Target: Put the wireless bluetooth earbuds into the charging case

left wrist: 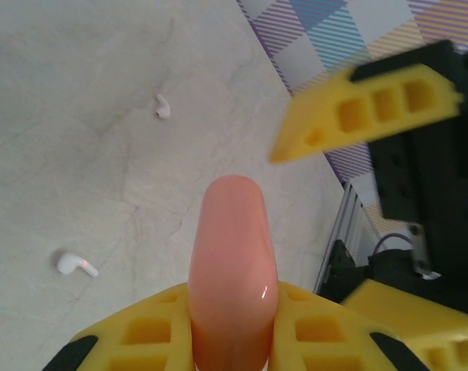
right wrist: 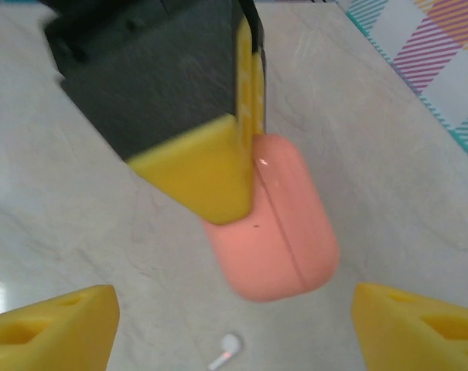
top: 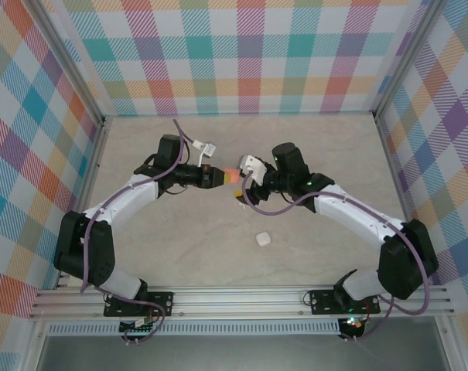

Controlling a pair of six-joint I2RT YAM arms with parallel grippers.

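Your left hand (left wrist: 234, 313) is clamped on the glossy salmon-pink case (right wrist: 276, 224). Your right hand (right wrist: 234, 309) stands wide and empty just beside it. One white earbud (left wrist: 75, 264) and a second white earbud (left wrist: 162, 107) lie loose on the desk (left wrist: 79, 170). They are probably light, hard and slippery, so pinch across the bulb. No writing is readable.

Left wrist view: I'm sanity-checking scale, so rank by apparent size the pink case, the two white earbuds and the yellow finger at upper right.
1. pink case, nearest the lens.
2. yellow finger.
3. lower-left earbud and upper earbud: look alike; lower-left seems slightly bigger, perhaps only from nearness.
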